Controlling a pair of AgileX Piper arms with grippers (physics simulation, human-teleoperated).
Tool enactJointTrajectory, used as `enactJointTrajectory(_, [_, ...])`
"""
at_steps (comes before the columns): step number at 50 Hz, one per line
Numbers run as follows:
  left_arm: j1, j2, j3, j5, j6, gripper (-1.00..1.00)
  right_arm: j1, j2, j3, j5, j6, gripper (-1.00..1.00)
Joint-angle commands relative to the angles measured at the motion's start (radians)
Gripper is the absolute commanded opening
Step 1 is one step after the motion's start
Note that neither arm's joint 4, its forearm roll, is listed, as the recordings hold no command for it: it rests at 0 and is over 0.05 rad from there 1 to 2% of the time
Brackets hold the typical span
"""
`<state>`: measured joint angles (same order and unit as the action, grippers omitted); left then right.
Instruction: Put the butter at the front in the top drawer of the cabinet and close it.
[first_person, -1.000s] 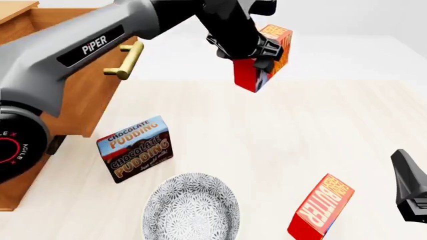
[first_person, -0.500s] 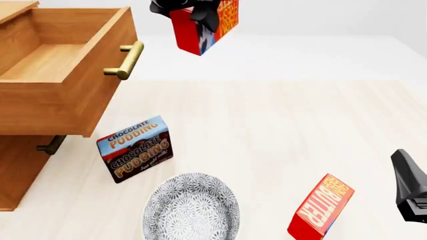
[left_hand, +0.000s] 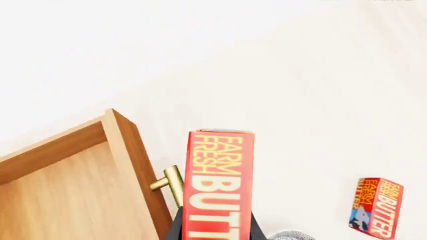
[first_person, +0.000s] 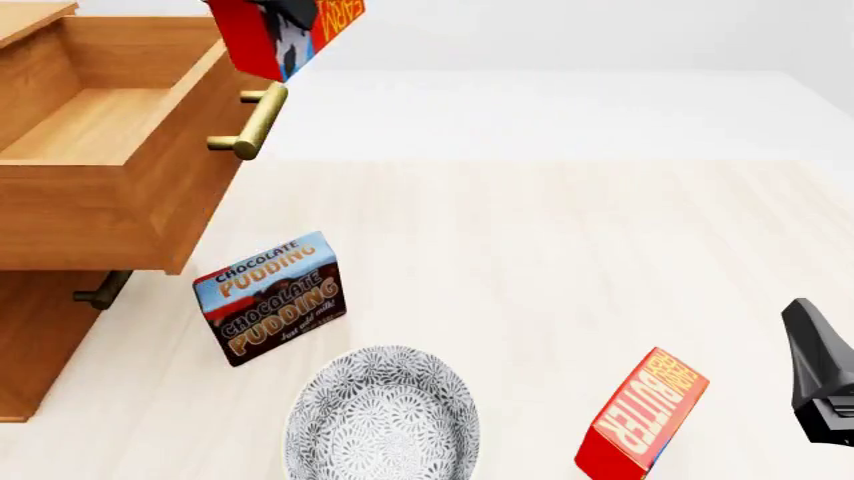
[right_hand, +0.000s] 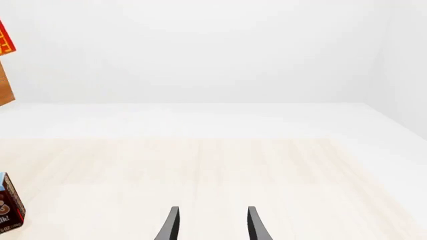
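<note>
My left gripper (left_hand: 217, 234) is shut on the butter (left_hand: 219, 190), a red carton with yellow lettering, and holds it in the air. In the front view the butter (first_person: 283, 32) hangs at the top edge, over the front panel and brass handle (first_person: 254, 120) of the top drawer (first_person: 107, 120). The drawer stands pulled out of the cabinet (first_person: 40, 340) and shows an empty wooden floor (left_hand: 60, 200). Only a dark bit of the left gripper shows in the front view. My right gripper (right_hand: 210, 225) is open and holds nothing, low at the right (first_person: 821, 375).
An identical butter carton (first_person: 643, 415) stands tilted on the table at the near right, close to my right gripper. A Chocolate Pudding box (first_person: 274, 297) stands beside the cabinet. A patterned grey bowl (first_person: 383, 415) sits at the near edge. A lower drawer handle (first_person: 100, 292) sticks out.
The left gripper has carried the butter up and to the left, from mid-table height to above the open drawer's front. The left arm has left the front view. The right gripper has not moved.
</note>
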<state>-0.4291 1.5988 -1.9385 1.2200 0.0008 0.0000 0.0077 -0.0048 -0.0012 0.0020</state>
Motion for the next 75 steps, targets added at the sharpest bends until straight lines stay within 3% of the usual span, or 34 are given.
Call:
enactJointTrajectory(1, [0.111, -0.077, 0.063, 0.000, 0.058, -1.00, 0.000, -0.001, 0.001, 0.000, -0.001, 1.00])
enactJointTrajectory(22, [0.276, -0.175, 0.158, 0.000, 0.085, -1.00, 0.000, -0.001, 0.001, 0.000, -0.001, 1.00])
enactJointTrajectory(41, [0.389, -0.219, 0.219, 0.000, 0.038, -1.00, 0.000, -0.001, 0.001, 0.000, -0.001, 1.00])
enactJointTrajectory(44, [0.461, -0.232, 0.236, 0.000, 0.082, -1.00, 0.000, -0.001, 0.001, 0.000, -0.001, 1.00])
enactJointTrajectory(46, [0.439, -0.234, 0.234, 0.000, 0.050, -1.00, 0.000, -0.001, 0.001, 0.000, -0.001, 1.00])
enactJointTrajectory(54, [0.462, -0.235, 0.275, 0.000, 0.036, -1.00, 0.000, -0.001, 0.001, 0.000, -0.001, 1.00])
enactJointTrajectory(75, [0.494, -0.164, 0.268, 0.000, 0.010, -1.00, 0.000, -0.001, 0.001, 0.000, -0.001, 1.00])
